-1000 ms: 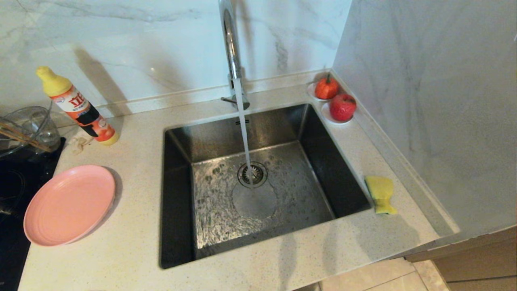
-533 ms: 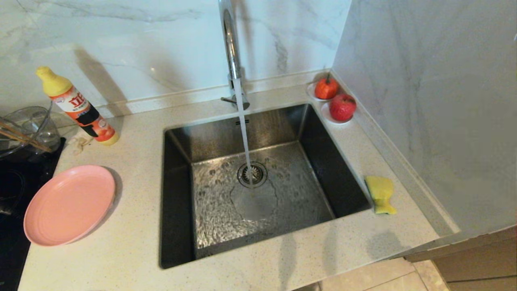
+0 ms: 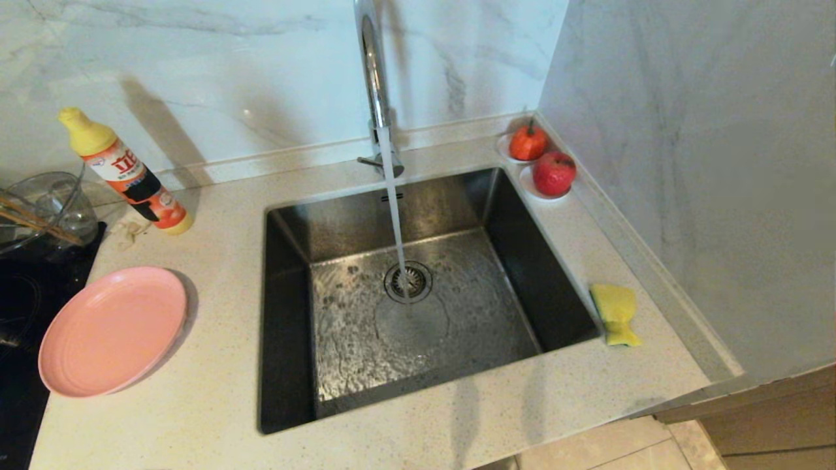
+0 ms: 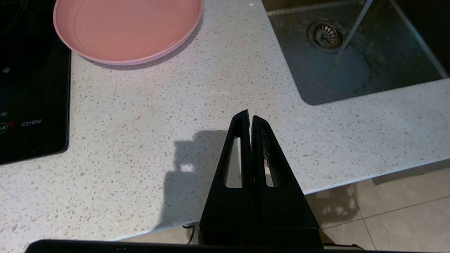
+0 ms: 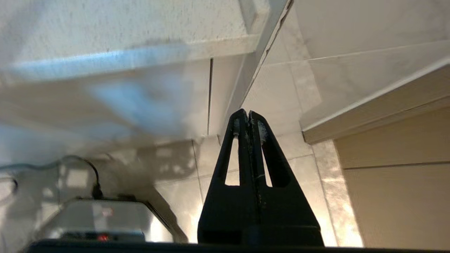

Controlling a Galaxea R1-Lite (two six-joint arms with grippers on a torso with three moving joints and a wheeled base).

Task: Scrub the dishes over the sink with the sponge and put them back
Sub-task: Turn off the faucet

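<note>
Pale speckled stone worktop [image 3: 215, 365] under a white marble-veined backsplash, with a matching marble wall closing the corner at 3 o'clock. Beige floor tiles visible past the front edge at 5 o'clock.

Large square stainless-steel sink [image 3: 287, 313] sunk into the middle of the worktop, round strainer drain [image 3: 408, 281] at its centre. Tall chrome faucet [image 3: 372, 72] at 12 o'clock, running: a thin stream of water [image 3: 394, 215] falling onto the basin floor just beside the drain, floor wet and rippled.

Wide, shallow, round pink plate [image 3: 111, 329] lying flat at 9 o'clock, well apart from the sink rim, partly overlapping the edge of a black glass cooktop [image 3: 16, 294]. Palm-sized yellow foam sponge [image 3: 615, 312] at 3 o'clock, just beside the sink's right rim, pinched at the middle; green scouring side visible along its left edge.

Yellow-capped orange dish-soap bottle [image 3: 127, 173] leaning at 10 o'clock. Clear glass bowl [image 3: 46, 202] further out at 9–10 o'clock, thin wooden chopsticks [image 3: 36, 222] resting across it. Two red fruit-shaped pieces [image 3: 554, 173] on small white dishes in the corner at 1 o'clock.

Left gripper [image 4: 249, 117] over the front strip of worktop at 7 o'clock, black fingers pressed together, holding nothing. Right gripper [image 5: 245, 115] off the worktop, below its front edge over the floor tiles, fingers likewise closed and empty. Neither arm visible from the head camera.
</note>
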